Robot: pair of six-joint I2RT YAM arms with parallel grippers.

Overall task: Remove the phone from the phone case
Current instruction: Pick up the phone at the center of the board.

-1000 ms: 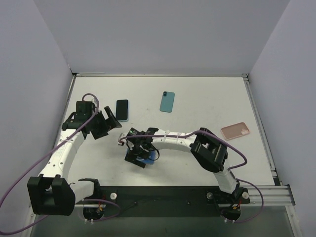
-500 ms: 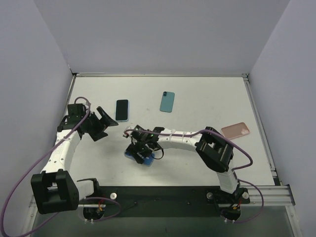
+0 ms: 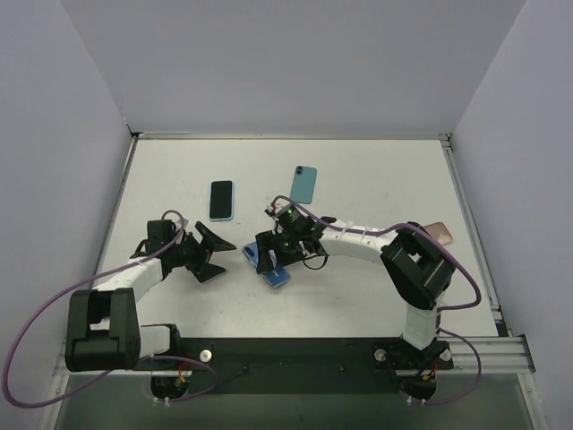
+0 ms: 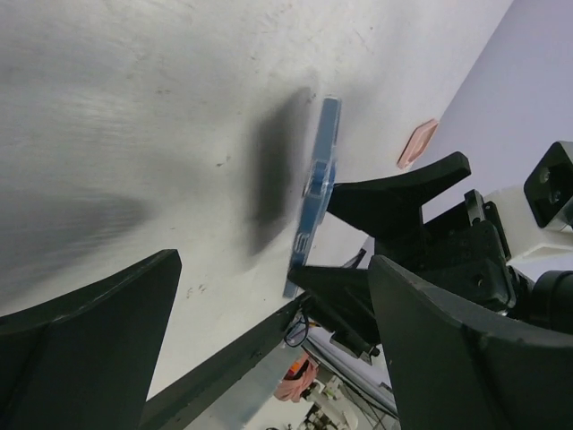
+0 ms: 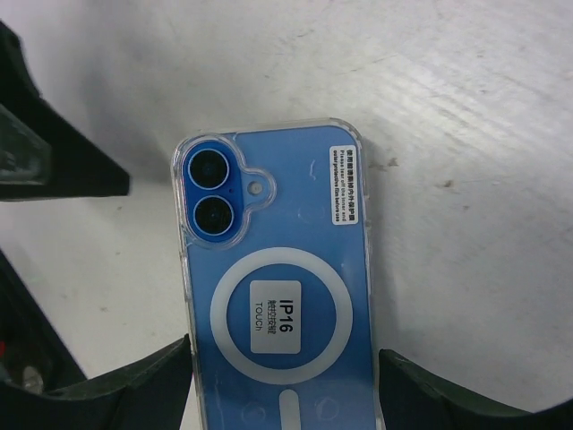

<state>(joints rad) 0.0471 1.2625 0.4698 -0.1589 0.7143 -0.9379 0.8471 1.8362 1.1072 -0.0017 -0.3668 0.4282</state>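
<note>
A blue phone in a clear case [image 5: 273,296] lies back-up between the fingers of my right gripper [image 5: 285,363], which is shut on its long edges and holds it tilted just above the table. In the top view the phone [image 3: 272,271] is in the middle of the table, with the right gripper [image 3: 271,253] on it. My left gripper [image 3: 222,255] is open and empty just left of the phone, jaws facing it. In the left wrist view the phone [image 4: 320,170] shows edge-on ahead of the left gripper [image 4: 273,269], casting a shadow on the table.
A phone with a dark screen in a light-blue case [image 3: 221,199] lies at the back left. A teal phone [image 3: 303,184] lies at the back centre. A pink phone [image 3: 439,232] case lies at the right, partly behind the right arm.
My right gripper has carried the blue phone back and to the right, away from the front edge. My left arm has swung down and toward the front, bringing its open gripper beside the phone.
</note>
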